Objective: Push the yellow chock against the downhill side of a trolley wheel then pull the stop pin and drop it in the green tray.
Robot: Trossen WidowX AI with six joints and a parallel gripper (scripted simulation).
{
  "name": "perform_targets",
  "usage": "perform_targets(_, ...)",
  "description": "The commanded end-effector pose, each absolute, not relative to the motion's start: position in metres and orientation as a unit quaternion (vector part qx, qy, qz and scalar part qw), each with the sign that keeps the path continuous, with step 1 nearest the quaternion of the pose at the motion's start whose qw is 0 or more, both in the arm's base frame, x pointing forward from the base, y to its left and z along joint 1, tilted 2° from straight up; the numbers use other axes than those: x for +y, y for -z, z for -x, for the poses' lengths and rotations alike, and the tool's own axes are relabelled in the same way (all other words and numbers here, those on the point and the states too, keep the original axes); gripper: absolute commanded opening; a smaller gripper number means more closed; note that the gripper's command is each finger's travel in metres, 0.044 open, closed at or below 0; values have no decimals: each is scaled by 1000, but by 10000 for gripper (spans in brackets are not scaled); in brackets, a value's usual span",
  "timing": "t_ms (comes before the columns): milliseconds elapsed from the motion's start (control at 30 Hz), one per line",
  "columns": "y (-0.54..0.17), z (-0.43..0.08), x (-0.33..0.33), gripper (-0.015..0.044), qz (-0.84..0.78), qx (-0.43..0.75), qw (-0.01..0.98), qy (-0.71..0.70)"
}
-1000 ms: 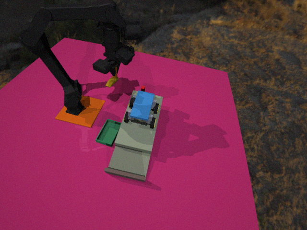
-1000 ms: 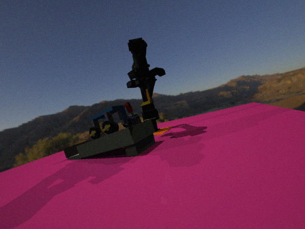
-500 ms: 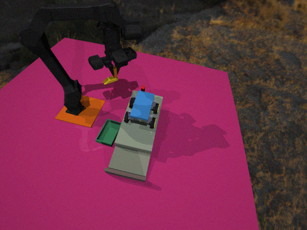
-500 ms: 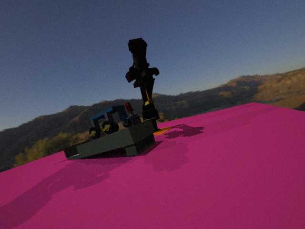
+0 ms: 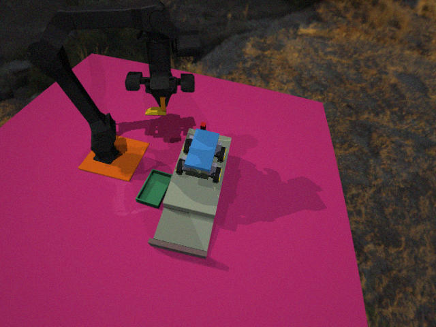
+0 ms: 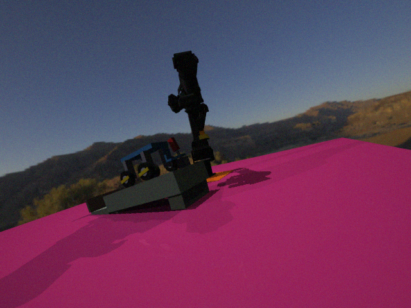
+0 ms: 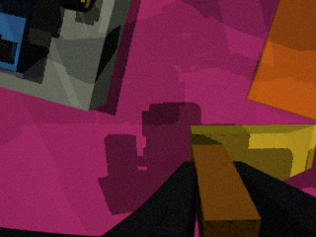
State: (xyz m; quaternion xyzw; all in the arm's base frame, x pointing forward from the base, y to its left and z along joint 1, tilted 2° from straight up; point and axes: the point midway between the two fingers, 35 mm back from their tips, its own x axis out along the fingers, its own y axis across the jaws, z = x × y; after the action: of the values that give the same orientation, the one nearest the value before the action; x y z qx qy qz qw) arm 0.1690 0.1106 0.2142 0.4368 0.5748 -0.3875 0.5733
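My gripper (image 5: 163,104) (image 7: 211,172) is shut on the orange handle of the yellow chock (image 5: 154,112) (image 6: 203,136) (image 7: 272,140). It holds the chock in the air, beyond the ramp's uphill end and toward the arm's base. The chock's black rubber underside cannot be made out. The blue trolley (image 5: 202,149) (image 6: 137,153) stands on the upper part of the grey ramp (image 5: 191,191) (image 6: 142,196) (image 7: 74,91), with nothing against its downhill wheels. The red-headed stop pin (image 5: 203,125) (image 6: 173,144) stands at the uphill end. The green tray (image 5: 154,188) is empty beside the ramp.
The arm's orange base plate (image 5: 137,154) (image 6: 219,176) (image 7: 283,74) lies to the left of the ramp in the top view, with the tray between. A low brownish lip (image 5: 178,247) crosses the ramp's downhill end. All stand on the magenta table (image 5: 88,246) (image 6: 265,248).
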Motion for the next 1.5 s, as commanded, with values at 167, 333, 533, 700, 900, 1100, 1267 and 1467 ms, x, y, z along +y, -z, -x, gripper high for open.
perform_targets(167, -214, -168, 111, 0, -502, 521, 517, 457)
perform_targets(333, -214, -168, 111, 0, -502, 521, 517, 457)
perform_targets(533, -213, -173, 99, 0, -501, 521, 518, 458)
perform_targets(700, -211, -179, 84, 0, -500, 521, 518, 459)
perform_targets(900, -209, -186, 67, 0, -505, 514, 511, 469)
perform_targets(1100, -207, -192, 48, 0, -507, 511, 509, 472)
perform_targets(1267, -205, -197, 33, 0, -507, 510, 509, 473)
perform_targets(1467, -203, -203, 14, 0, -507, 509, 509, 474)
